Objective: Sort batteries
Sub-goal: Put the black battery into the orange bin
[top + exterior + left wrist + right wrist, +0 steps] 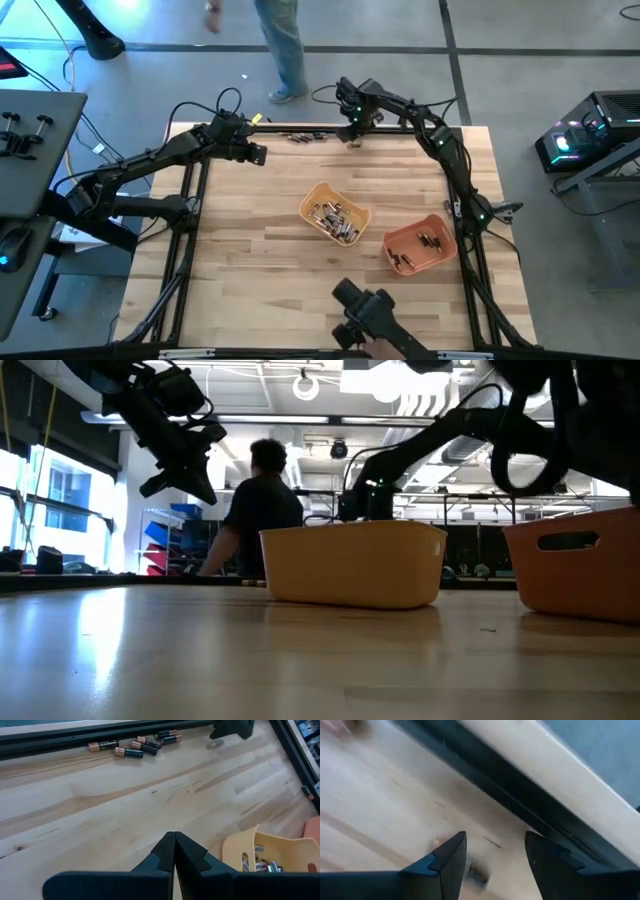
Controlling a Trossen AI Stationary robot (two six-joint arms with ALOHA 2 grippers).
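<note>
1. High view: loose batteries in a short row at the far edge of the tabletop. More cells in the yellow tray at centre and in the orange tray to its right. Left hand raised near the far-left corner. Right hand low at the far edge, just beside the row.
2. Low view: both trays in profile, contents hidden by the walls. A person standing beyond the tabletop.
3. Left wrist view: left hand closed tip to tip, holding nothing. Dark, copper-ended cells well apart from it.
4. Right wrist view: right hand parted wide, nothing gripped; blurred small object between the fingers, likely a cell.
5. Handling, as judged: light, rigid, smooth, prone to rolling. Grip across the barrel at mid-length.
</note>
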